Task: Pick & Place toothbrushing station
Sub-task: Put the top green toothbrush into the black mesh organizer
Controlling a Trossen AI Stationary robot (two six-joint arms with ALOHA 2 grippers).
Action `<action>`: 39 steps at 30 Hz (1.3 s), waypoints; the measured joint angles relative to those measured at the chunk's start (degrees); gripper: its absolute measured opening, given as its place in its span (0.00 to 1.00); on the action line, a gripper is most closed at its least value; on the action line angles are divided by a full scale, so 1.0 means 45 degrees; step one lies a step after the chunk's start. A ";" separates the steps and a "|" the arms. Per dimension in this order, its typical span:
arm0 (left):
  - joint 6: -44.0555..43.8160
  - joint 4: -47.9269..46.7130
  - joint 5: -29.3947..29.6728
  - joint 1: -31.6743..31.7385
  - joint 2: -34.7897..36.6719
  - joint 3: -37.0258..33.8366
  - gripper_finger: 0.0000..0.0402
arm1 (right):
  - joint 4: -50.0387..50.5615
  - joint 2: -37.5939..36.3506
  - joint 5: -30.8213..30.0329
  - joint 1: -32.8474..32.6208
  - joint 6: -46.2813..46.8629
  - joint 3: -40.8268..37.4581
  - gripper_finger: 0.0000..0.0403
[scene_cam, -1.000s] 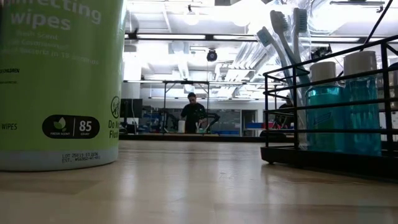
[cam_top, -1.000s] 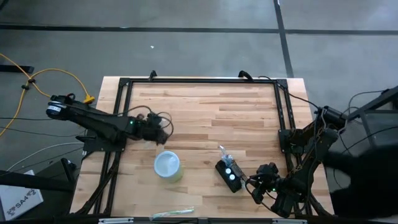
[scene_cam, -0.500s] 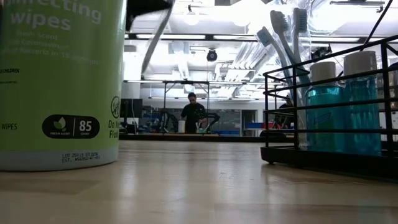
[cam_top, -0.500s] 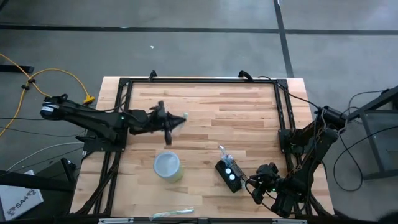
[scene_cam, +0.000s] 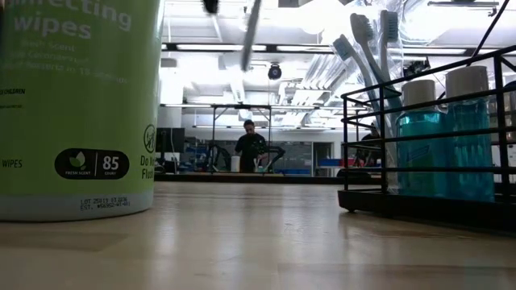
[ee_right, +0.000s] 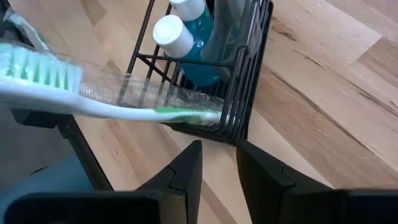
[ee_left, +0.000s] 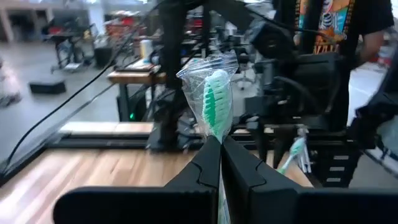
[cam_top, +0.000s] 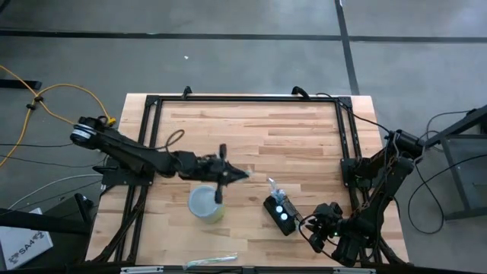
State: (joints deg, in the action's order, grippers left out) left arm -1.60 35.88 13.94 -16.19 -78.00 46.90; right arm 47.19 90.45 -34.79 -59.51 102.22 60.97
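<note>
my left gripper [ee_left: 219, 140] is pinched tight on a green toothbrush in a clear wrapper [ee_left: 214, 99], its head standing up out of my fingers. a second ago that hand sat back toward nine o'clock on the table [cam_top: 297, 129]; it has swung out over the middle and now hangs past the wipes tub [cam_top: 205, 204], toward the toothbrushing station [cam_top: 280, 213]. i judge the brush is on its way to the rack, so what is left is lining up and lowering it in.

my right gripper [ee_right: 217, 158] has not moved; its fingers are parted with nothing between them, waiting just beside the station at the five o'clock corner.

the station is a black wire rack standing between the tub and my right gripper, toward five o'clock from the table's centre.

counts: two arms, one tub, one rack, two blue bottles [scene_cam: 447, 129] with white caps in it, at least two toothbrushes [scene_cam: 367, 48] standing in it, one in my left hand, and one wrapped brush [cam_top: 211, 261] lying at the six o'clock edge. one person [scene_cam: 249, 145] stands far off in the room and another close behind my right arm.
</note>
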 joint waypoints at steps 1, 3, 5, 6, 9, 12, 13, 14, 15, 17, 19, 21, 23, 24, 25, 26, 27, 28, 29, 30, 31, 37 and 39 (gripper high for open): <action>0.0281 -0.0002 -0.0041 -0.0136 -0.0310 0.0373 0.00 | -0.0024 0.0000 0.0056 0.0000 0.0004 0.0000 0.22; 0.0967 -0.0078 -0.0070 -0.0436 -0.0899 0.1156 0.00 | -0.0042 0.0000 0.0102 0.0000 0.0009 0.0000 0.22; 0.1623 -0.0088 -0.0089 -0.0709 -0.1381 0.1882 0.00 | -0.0044 0.0000 0.0103 0.0000 0.0009 0.0000 0.22; 0.1861 -0.0156 -0.0094 -0.0842 -0.1563 0.2169 0.00 | -0.0042 0.0000 0.0103 0.0000 0.0004 0.0000 0.22; 0.2223 -0.0205 -0.0128 -0.1168 -0.2034 0.2805 0.00 | 0.0004 0.0000 0.0069 -0.0053 -0.0059 0.0000 0.22; 0.2407 -0.0048 -0.0611 -0.1414 -0.2243 0.3124 0.00 | 0.0367 -0.0038 0.0158 -0.0163 -0.0098 0.0000 0.22; 0.2404 -0.0010 -0.0799 -0.1459 -0.2240 0.3162 0.00 | 0.0570 -0.0122 0.0195 -0.0204 -0.0098 0.0000 0.22; 0.2403 0.0072 -0.0973 -0.1474 -0.2238 0.3190 0.00 | 0.0815 -0.0278 0.0200 -0.0209 -0.0098 0.0000 0.22; 0.2400 0.0086 -0.1022 -0.1479 -0.2230 0.3194 0.00 | 0.1083 -0.0460 0.0200 -0.0209 -0.0078 0.0000 0.22; 0.2398 0.0054 -0.1020 -0.1483 -0.2228 0.3194 0.00 | 0.1684 -0.0891 0.0161 -0.0202 -0.0049 0.0000 0.22; 0.2398 -0.0001 -0.0992 -0.1465 -0.2228 0.3194 0.00 | 0.2198 -0.1352 -0.0049 -0.0176 -0.0060 0.0000 0.22; 0.2389 -0.0014 -0.0970 -0.1438 -0.2228 0.3194 0.00 | 0.2651 -0.1868 -0.0419 -0.0121 -0.0193 0.0000 0.22; 0.2388 -0.0065 -0.0970 -0.1391 -0.2228 0.3194 0.00 | 0.2980 -0.2396 -0.0891 -0.0031 -0.0544 0.0000 0.22; 0.2388 -0.0062 -0.0973 -0.1361 -0.2228 0.3194 0.00 | 0.3006 -0.2669 -0.1185 0.0031 -0.0852 0.0000 0.22; 0.2388 -0.0054 -0.0973 -0.1338 -0.2228 0.3194 0.00 | 0.2996 -0.2960 -0.1512 0.0102 -0.1244 0.0000 0.22; 0.2383 -0.0030 -0.0973 -0.1334 -0.2228 0.3194 0.00 | 0.2962 -0.3268 -0.1851 0.0184 -0.1688 0.0002 0.22; 0.2373 -0.0010 -0.0973 -0.1334 -0.2228 0.3194 0.00 | 0.2867 -0.3566 -0.2205 0.0275 -0.2237 0.0017 0.22; 0.2368 -0.0006 -0.0973 -0.1334 -0.2228 0.3194 0.00 | 0.2724 -0.3830 -0.2562 0.0375 -0.2853 0.0081 0.22; 0.2364 0.0012 -0.0973 -0.1334 -0.2228 0.3194 0.00 | 0.2408 -0.4060 -0.2915 0.0488 -0.3588 0.0152 0.22; 0.2360 0.0059 -0.0973 -0.1334 -0.2228 0.3189 0.00 | 0.1979 -0.4259 -0.3260 0.0624 -0.4579 0.0238 0.22; 0.2359 0.0130 -0.1011 -0.1334 -0.2228 0.3189 0.00 | 0.1414 -0.4412 -0.3588 0.0757 -0.5666 0.0310 0.22; 0.2289 0.0966 -0.1587 -0.1354 -0.2228 0.3184 0.00 | -0.3848 -0.4573 -0.4068 0.1648 -1.3498 0.0355 0.22; 0.2178 0.1044 -0.1590 -0.1409 -0.2228 0.3184 0.00 | -0.5055 -0.4383 -0.3775 0.2000 -1.5335 0.0355 0.23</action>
State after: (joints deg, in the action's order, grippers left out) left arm 8.20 40.58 6.79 -22.54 -88.03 61.23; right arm 24.44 70.73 -51.78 -50.51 33.21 62.57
